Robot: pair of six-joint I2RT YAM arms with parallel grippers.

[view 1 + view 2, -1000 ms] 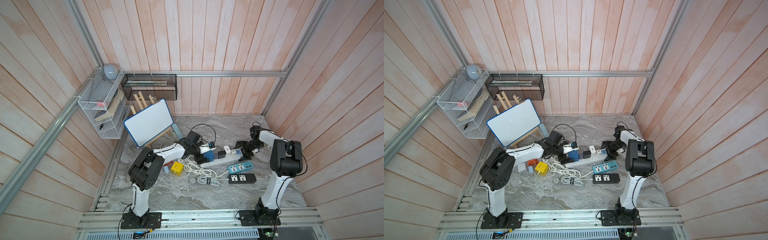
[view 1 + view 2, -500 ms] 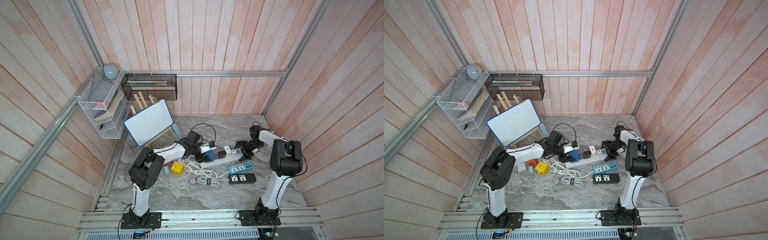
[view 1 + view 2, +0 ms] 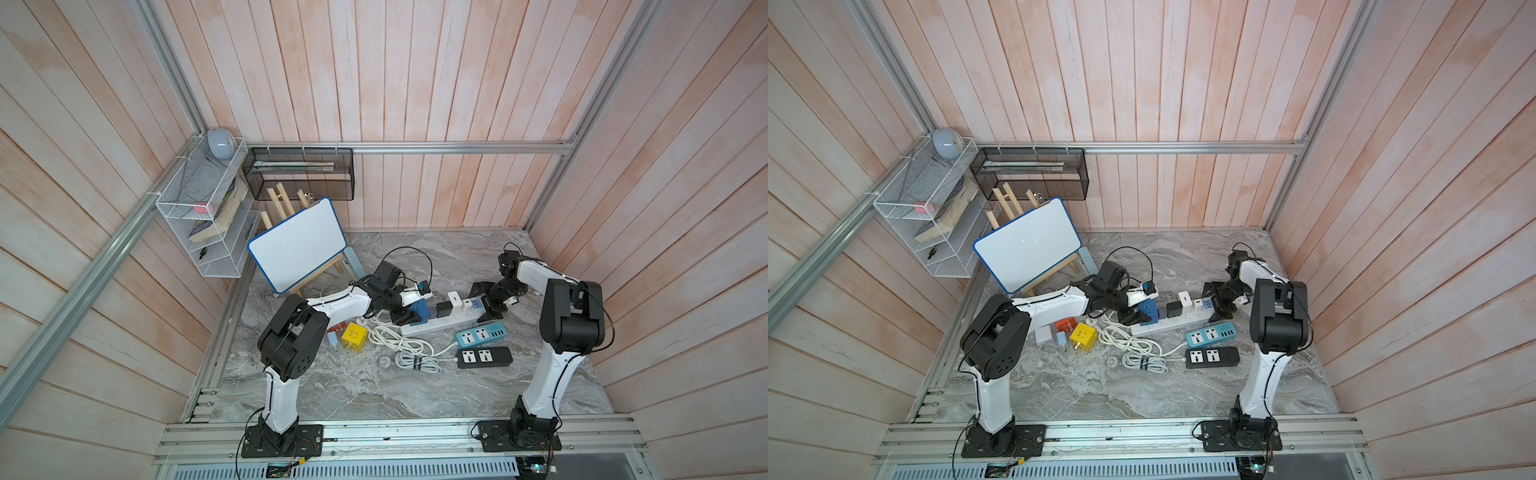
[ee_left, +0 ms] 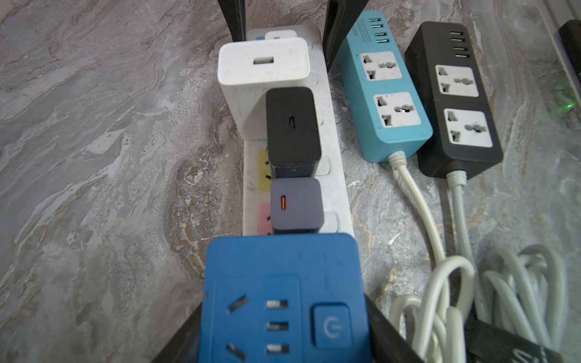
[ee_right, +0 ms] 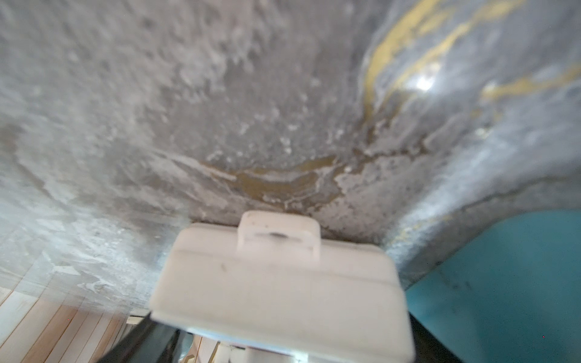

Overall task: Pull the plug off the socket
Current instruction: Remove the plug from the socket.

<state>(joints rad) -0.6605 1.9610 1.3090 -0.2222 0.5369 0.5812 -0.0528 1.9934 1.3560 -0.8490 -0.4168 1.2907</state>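
Grey marbled stone forms the counter [image 3: 374, 395]. Near its middle lies a white power strip [image 3: 453, 321] carrying a row of plugs.

The left hand [image 3: 409, 316] is closed on the blue cube adapter [image 4: 283, 283] at the strip's left end. In the left wrist view its black fingers [image 4: 386, 330] press both sides of the cube. The cube is seated on the strip, but its pins and the socket beneath are hidden, and its near face is cut off by the frame. That face shows socket slots and a button with a power symbol [image 4: 330, 325].

Behind it stand a small grey charger [image 4: 297, 204] with an orange port, a black charger [image 4: 292, 125] and a white charger [image 4: 264, 66]. One more white plug behind is mostly hidden.

The right hand [image 3: 487, 305] clamps the strip's opposite end, a finger against each long side. The right wrist view is badly blurred, showing the strip's pale end.

A teal strip [image 4: 383, 94] and a black strip [image 4: 456, 100] lie between the white one and the counter's front edge. Lettering beside the teal strip's USB ports is too small to read. A black strap on the coiled white cable [image 4: 456, 298] bears white writing, cut off.
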